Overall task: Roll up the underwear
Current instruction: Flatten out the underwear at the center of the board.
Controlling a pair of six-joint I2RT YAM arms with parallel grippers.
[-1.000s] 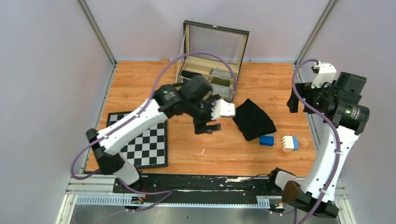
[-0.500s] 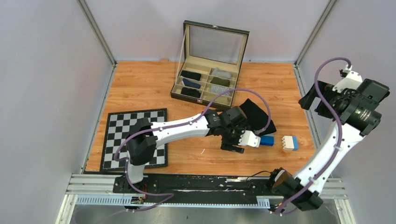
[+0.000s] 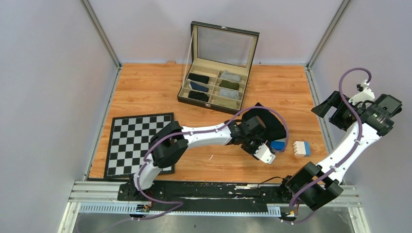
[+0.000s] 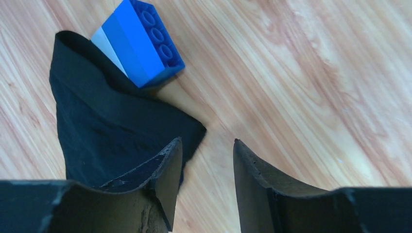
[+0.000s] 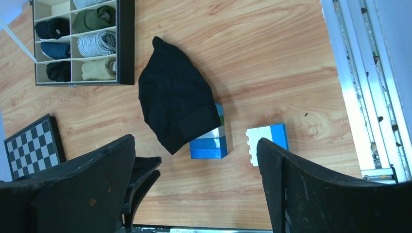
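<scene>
Moved: the left arm has swung away from the compartment box (image 3: 218, 87) and down to the underwear's near corner, its jaws drawing in. The right arm has pulled back to the right edge.
Underwear (image 4: 111, 131): a black, roughly flat sheet on the tabletop (image 3: 145, 92), not yet rolled. Its near edge touches the blue block (image 4: 143, 41).
Left hand (image 4: 206, 145): half-narrowed and holding nothing. One finger is over the cloth's pointed corner, the other over bare wood just beside it.
Right hand (image 5: 197, 141): spread wide, empty, raised well clear and looking down on the garment.
Handling: probably light, limp and thin. It should fold readily, but it may slide on the smooth wood and drag rather than roll. It is not fragile.
Where to hold: the pointed corner under the left fingers, pinched through all the layers there. A shallow pinch would likely lift only the top layer.
Risk: the block alongside could catch in the roll.
</scene>
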